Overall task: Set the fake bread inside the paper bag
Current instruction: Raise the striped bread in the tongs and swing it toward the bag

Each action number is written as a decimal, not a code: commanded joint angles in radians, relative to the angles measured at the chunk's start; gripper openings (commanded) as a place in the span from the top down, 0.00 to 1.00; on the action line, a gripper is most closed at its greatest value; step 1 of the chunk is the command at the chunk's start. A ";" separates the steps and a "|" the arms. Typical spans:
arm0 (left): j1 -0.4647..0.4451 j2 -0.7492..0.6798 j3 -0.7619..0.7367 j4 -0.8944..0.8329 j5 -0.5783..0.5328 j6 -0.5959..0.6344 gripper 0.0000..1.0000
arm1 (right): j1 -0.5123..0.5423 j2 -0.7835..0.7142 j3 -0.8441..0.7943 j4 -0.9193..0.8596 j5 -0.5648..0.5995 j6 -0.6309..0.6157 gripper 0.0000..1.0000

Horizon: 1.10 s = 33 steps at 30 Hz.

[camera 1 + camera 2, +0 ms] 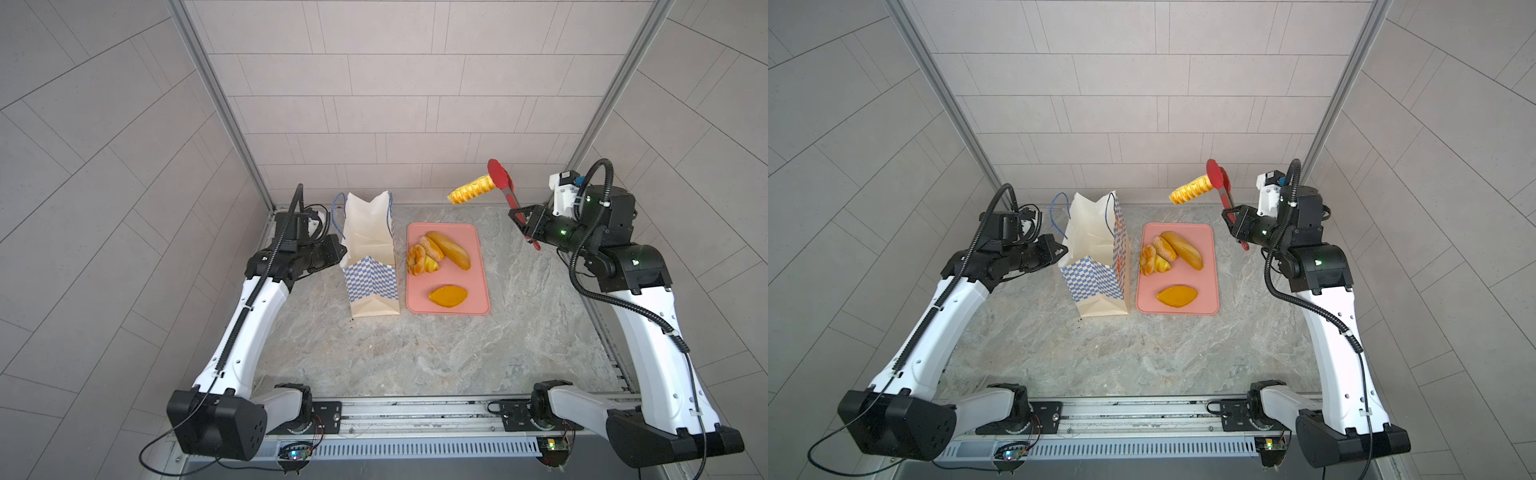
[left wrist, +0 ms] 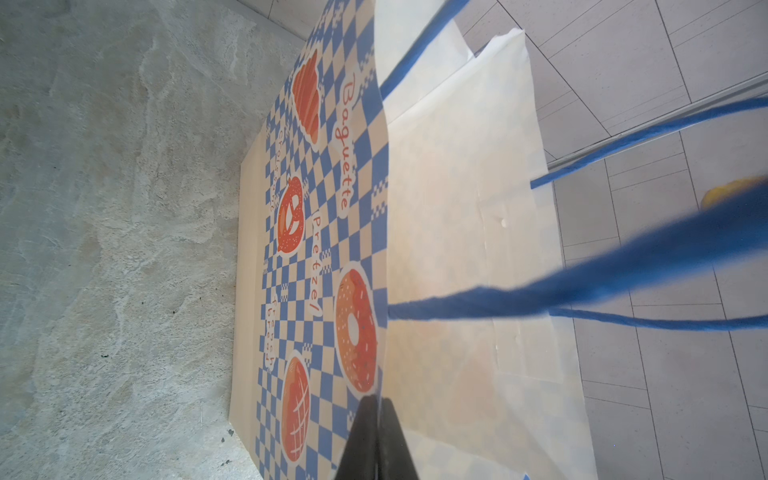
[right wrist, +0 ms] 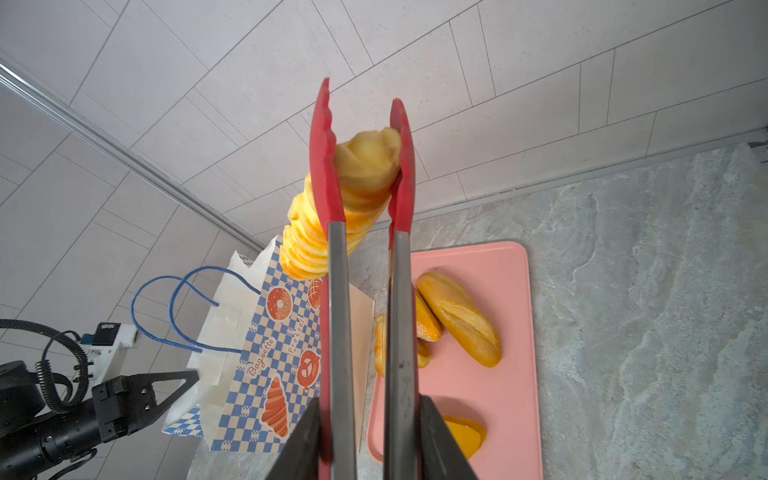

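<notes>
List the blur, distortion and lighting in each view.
Left wrist view: the blue cord handles blur near the lens, the blue-checkered cream paper bag is sharp. Right wrist view: red-tipped metal tongs and ridged yellow toy pastry sharp. Both top views: wide-angle lens bends wall tiles; soft light, faint shadows.

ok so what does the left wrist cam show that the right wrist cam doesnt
Only the left wrist view: the paper bag rim pinched between the left gripper fingers, up close. Only the right wrist view: the right gripper squeezing red tongs that clamp a ridged yellow bread, plus the pink tray holding a long loaf. Both: the bag, its blue cord handles, the left gripper at its rim, the marble tabletop.
</notes>
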 commanded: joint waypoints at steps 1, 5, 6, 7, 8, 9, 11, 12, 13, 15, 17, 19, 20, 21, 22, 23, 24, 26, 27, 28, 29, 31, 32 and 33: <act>-0.005 -0.010 0.023 0.002 -0.001 0.008 1.00 | -0.004 -0.020 0.026 0.098 -0.038 0.017 0.66; -0.006 -0.011 0.022 0.001 -0.001 0.009 1.00 | -0.005 -0.027 0.026 0.109 -0.039 0.016 0.65; -0.005 -0.011 0.022 0.001 -0.001 0.009 1.00 | -0.004 -0.027 0.026 0.112 -0.039 0.016 0.65; -0.005 -0.011 0.024 0.001 -0.001 0.009 1.00 | -0.004 -0.027 0.028 0.111 -0.041 0.017 0.65; -0.005 -0.011 0.024 0.001 -0.001 0.009 1.00 | -0.004 -0.028 0.027 0.113 -0.041 0.017 0.65; -0.006 -0.011 0.023 0.001 -0.001 0.008 1.00 | -0.005 -0.029 0.028 0.117 -0.044 0.019 0.65; -0.005 -0.011 0.024 0.001 0.000 0.007 1.00 | -0.003 -0.029 0.028 0.127 -0.050 0.022 0.65; -0.005 -0.011 0.025 0.001 0.000 0.006 1.00 | -0.003 -0.029 0.028 0.132 -0.052 0.025 0.65; -0.005 -0.011 0.024 0.001 0.000 0.006 1.00 | -0.004 -0.029 0.031 0.138 -0.054 0.028 0.66; -0.006 -0.011 0.024 0.003 -0.001 0.006 1.00 | -0.004 -0.030 0.033 0.156 -0.063 0.039 0.65; -0.008 -0.009 0.023 0.004 0.000 0.004 1.00 | -0.004 -0.029 0.033 0.179 -0.072 0.054 0.65; -0.008 -0.008 0.023 0.004 0.002 0.004 1.00 | -0.004 -0.027 0.032 0.206 -0.086 0.074 0.66; -0.008 -0.008 0.023 0.004 0.002 0.004 1.00 | -0.002 -0.026 0.032 0.222 -0.092 0.085 0.65; -0.008 -0.007 0.024 0.004 0.002 0.004 1.00 | -0.003 -0.026 0.029 0.241 -0.098 0.098 0.65; -0.007 -0.007 0.026 0.004 0.003 0.002 1.00 | -0.003 -0.025 0.028 0.257 -0.105 0.107 0.65; -0.008 -0.006 0.025 0.004 0.001 0.002 1.00 | -0.003 -0.025 0.025 0.276 -0.113 0.120 0.65; -0.007 -0.008 0.024 0.004 0.002 0.003 1.00 | -0.003 -0.023 0.021 0.296 -0.121 0.135 0.66; -0.008 -0.008 0.024 0.004 0.002 0.003 1.00 | -0.003 -0.021 0.016 0.330 -0.134 0.157 0.65; -0.008 -0.009 0.025 0.004 0.002 0.003 1.00 | -0.002 -0.020 0.013 0.342 -0.139 0.166 0.66; -0.008 -0.008 0.024 0.004 0.002 0.003 1.00 | -0.002 -0.019 0.010 0.357 -0.143 0.178 0.65; -0.008 -0.009 0.024 0.004 0.001 0.002 1.00 | -0.001 -0.018 0.008 0.372 -0.146 0.187 0.66; -0.008 -0.011 0.023 0.004 0.001 0.003 1.00 | -0.001 -0.018 0.003 0.397 -0.152 0.204 0.65; -0.008 -0.011 0.023 0.004 0.000 0.003 1.00 | 0.000 -0.017 0.002 0.409 -0.154 0.211 0.65; -0.009 -0.011 0.023 0.004 0.001 0.003 1.00 | 0.002 -0.017 0.000 0.418 -0.154 0.219 0.65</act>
